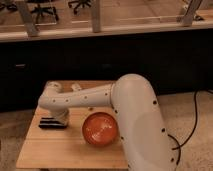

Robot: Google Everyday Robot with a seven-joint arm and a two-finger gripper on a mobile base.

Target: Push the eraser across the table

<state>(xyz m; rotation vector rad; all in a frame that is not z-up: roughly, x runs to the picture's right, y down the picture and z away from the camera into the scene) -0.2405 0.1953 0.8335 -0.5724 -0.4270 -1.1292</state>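
The gripper (59,116) sits down at the eraser (50,123), left of the orange bowl (100,130), near the table's (60,150) left edge. Low and pointing straight down, likely so it can shove, not lift. Finger state: I cannot tell. No readable labels or writing anywhere.

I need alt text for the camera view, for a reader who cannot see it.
A white robot arm reaches left across a wooden table, its tool down at a black eraser near the left edge. An orange bowl sits mid-table, right of the eraser.
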